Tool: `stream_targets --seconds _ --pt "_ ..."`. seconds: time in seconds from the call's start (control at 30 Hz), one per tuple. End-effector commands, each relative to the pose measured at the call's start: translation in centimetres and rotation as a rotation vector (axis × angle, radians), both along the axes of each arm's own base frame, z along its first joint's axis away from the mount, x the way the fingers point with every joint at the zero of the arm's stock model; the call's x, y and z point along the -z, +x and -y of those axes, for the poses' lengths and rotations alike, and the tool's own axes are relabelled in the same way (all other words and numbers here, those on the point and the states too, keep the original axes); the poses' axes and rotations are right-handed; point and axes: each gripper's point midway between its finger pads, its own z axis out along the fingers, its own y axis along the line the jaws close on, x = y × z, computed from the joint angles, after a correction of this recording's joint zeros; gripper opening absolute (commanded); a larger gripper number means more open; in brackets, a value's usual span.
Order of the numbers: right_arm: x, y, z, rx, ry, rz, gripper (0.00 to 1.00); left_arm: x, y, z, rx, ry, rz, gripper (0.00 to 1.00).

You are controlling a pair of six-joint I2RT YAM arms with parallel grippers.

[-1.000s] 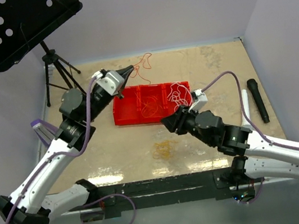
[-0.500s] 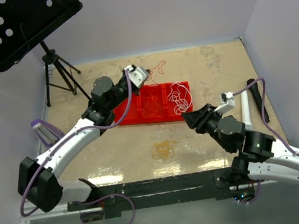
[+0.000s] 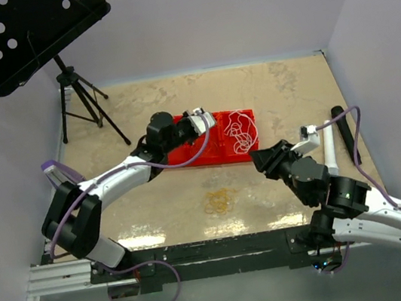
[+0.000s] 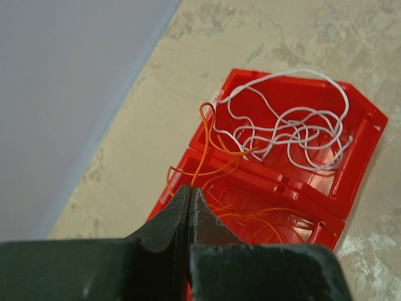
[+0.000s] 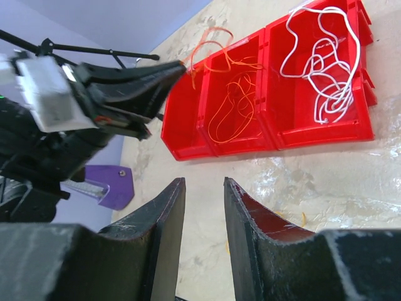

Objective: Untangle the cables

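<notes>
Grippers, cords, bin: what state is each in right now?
left gripper: shut on orange cord
right gripper: open, empty
orange cord: pinched, draped over a bin wall
white cord: loose tangle in end compartment
red bin: upright, holding both cords

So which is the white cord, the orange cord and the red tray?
white cord [image 4: 291, 128]: left wrist view, middle of its tangle.
orange cord [image 4: 203, 147]: left wrist view, the upright strand.
red tray [image 4: 276, 182]: left wrist view, divider wall.

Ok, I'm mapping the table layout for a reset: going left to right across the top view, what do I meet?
Purple object, music stand tripod, red tray, white tube, black microphone.
</notes>
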Motion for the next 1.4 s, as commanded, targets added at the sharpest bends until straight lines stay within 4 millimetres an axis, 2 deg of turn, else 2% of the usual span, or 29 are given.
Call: stream_targets --seconds 0.0,0.13,0.23,0.4,0.5,0.63,0.87,0.9,0.93,1.03,1.2,1.3,1.37 --pt "-1.5 0.4 0.7 0.049 0.03 0.022 0.36 2.1 1.0 -0.5 -0.029 0.045 0.001 0.0" --pt "-1.2 0.4 0.6 0.05 0.025 0.017 0.36 5.2 2.4 -1.9 -0.159 0.054 -0.121 0.0" --pt "-1.1 0.5 0.5 0.05 0.018 0.012 0.36 6.6 3.4 -3.3 -0.276 0.047 -0.182 0.0" --pt "-0.9 0.8 0.1 0.05 0.0 0.014 0.36 9.0 3.6 -5.5 -0.385 0.121 -0.207 0.0" --pt "-0.6 1.0 -0.5 0.045 -0.009 0.009 0.36 9.9 3.0 -5.9 -0.361 0.174 -0.204 0.0" --pt "-0.3 1.2 -1.0 0.037 -0.015 0.008 0.37 9.7 2.3 -4.4 -0.284 0.158 -0.221 0.0" --pt "-0.2 1.1 -0.5 0.046 -0.019 0.003 0.37 11.0 0.7 -0.6 -0.113 0.153 -0.285 0.0" --pt "-0.1 1.0 -0.4 0.047 -0.02 0.001 0.37 11.2 0.5 -0.2 -0.093 0.155 -0.291 0.02" --pt "0.0 1.0 -0.3 0.05 -0.021 -0.001 0.37 11.1 0.5 0.1 -0.082 0.156 -0.292 0.11" --pt "0.2 0.9 -0.2 0.051 -0.025 -0.008 0.37 10.7 0.3 0.0 -0.08 0.162 -0.292 0.44" --pt "0.2 0.9 -0.2 0.048 -0.028 -0.006 0.38 8.2 -0.8 -1.4 -0.086 0.167 -0.243 0.68" --pt "0.3 1.0 -0.5 0.042 -0.04 -0.011 0.38 6.1 -3.4 -1.4 0.0 0.156 -0.275 0.87" --pt "0.4 1.0 -0.8 0.036 -0.039 -0.018 0.39 5.9 -7.5 -1.1 0.164 0.183 -0.374 0.98"
